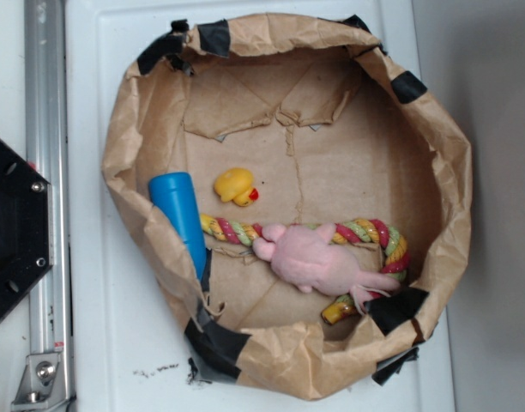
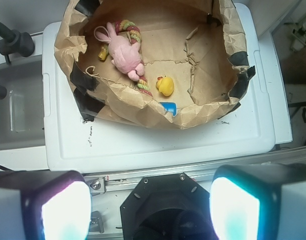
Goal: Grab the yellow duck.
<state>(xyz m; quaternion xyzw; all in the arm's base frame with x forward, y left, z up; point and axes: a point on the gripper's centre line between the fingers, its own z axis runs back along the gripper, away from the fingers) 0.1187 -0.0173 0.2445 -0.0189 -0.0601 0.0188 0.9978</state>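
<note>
Hovering high, the gripper (image 2: 150, 210) sits well apart from everything in the wrist view, its two fingers (image 2: 40, 207) spread wide at the bottom corners and nothing between them. It isn't visible in the exterior view at all.

Task looks barely begun: no approach, no contact. The yellow duck (image 1: 235, 186) sits untouched on the floor of the brown paper basket (image 1: 125, 112), toward the left side, red-orange beak pointing at the pink plush (image 1: 314, 257). In the wrist view the duck is near the basket's closer wall.

Neighbours: blue cylinder (image 1: 181, 219) just beside the duck, leaning against the basket wall; braided rope toy (image 1: 237, 230) (yellow, red, green) runs just below the duck, close but apparently not touching. Plush lies on top of the rope. The duck's top is clear, so a straight descent looks feasible, though the cylinder and rope leave tight margins on two sides.

Left to do, by my read: move over the basket, line up on the duck, descend, close, lift. All of it, basically.

Basket stands on a white counter (image 1: 99, 343), rim patched with black tape (image 1: 215, 39). Black robot base (image 1: 9, 232) and a metal rail (image 1: 44, 129) at the left.

Writing: none legible. No brand or label readable on duck, cylinder, basket or counter.
</note>
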